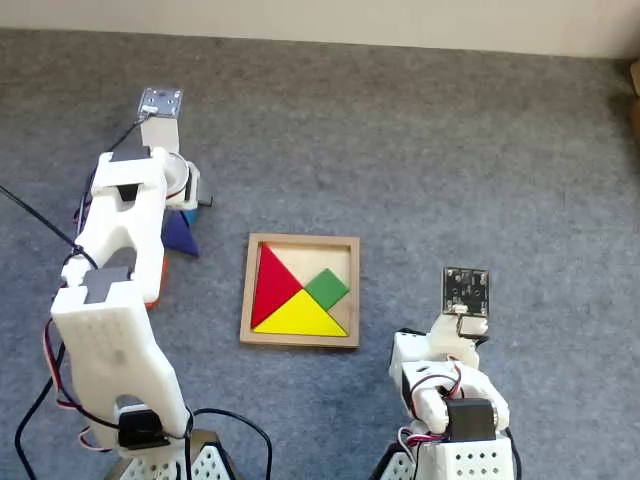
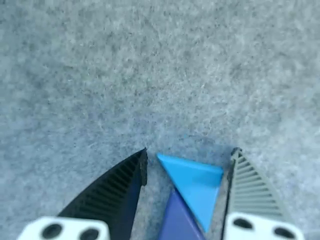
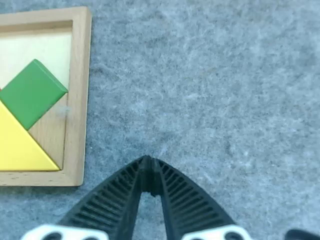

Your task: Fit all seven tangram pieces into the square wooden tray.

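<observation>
Grey felt covers the desk (image 1: 480,150); a pale strip runs along the top of the high view. The tray (image 1: 300,241) sits mid-frame, holding a red triangle (image 1: 272,285), yellow triangle (image 1: 298,318) and green square (image 1: 326,288), its right part bare wood. An orange piece (image 1: 155,293) is mostly hidden under the left arm (image 1: 120,250), shape unclear. The dark blue piece (image 1: 181,236) is partly covered too. The left arm stretches toward the upper left. The left fingers (image 2: 140,165) are spread wide either side of a light blue triangle (image 2: 195,182), not gripping it. The right arm (image 1: 450,400) is folded at lower right. The right fingers (image 3: 149,167) are closed tip to tip, holding nothing, over felt beside the tray.
</observation>
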